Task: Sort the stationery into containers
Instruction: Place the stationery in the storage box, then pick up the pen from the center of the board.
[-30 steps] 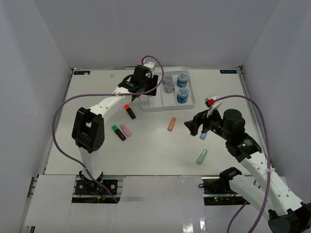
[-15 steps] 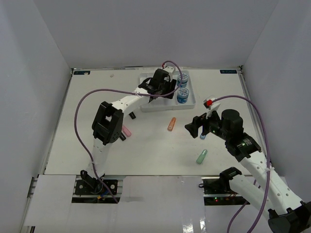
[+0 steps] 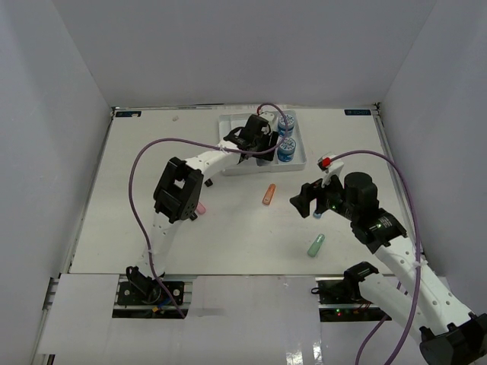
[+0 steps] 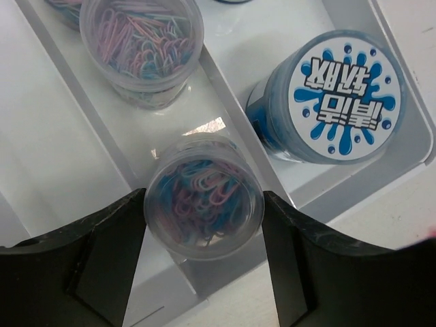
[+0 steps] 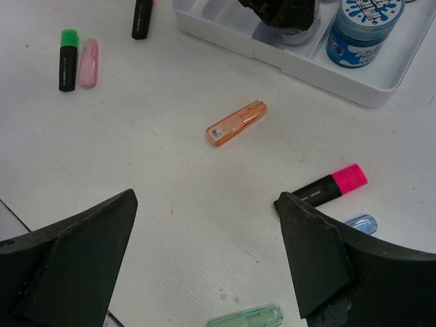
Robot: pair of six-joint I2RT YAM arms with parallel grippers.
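Note:
My left gripper (image 4: 204, 225) is shut on a clear jar of coloured paper clips (image 4: 203, 184) and holds it over a compartment of the white tray (image 4: 48, 136), next to a blue-labelled jar (image 4: 340, 92) and another clear clip jar (image 4: 142, 44). In the top view the left gripper (image 3: 257, 134) is over the tray (image 3: 301, 163). My right gripper (image 5: 206, 197) is open and empty above the table. An orange highlighter (image 5: 235, 123), a black one with a pink cap (image 5: 330, 187), a pastel blue one (image 5: 360, 223) and a mint one (image 5: 245, 317) lie below it.
A black highlighter with a green cap (image 5: 67, 60), a pastel pink one (image 5: 88, 63) and another black one (image 5: 142, 17) lie left of the tray. Two blue-labelled jars (image 3: 286, 122) stand in the tray's right compartment. White walls enclose the table.
My left arm has swung right from the tray's left edge to over its middle. The right arm has hardly moved.

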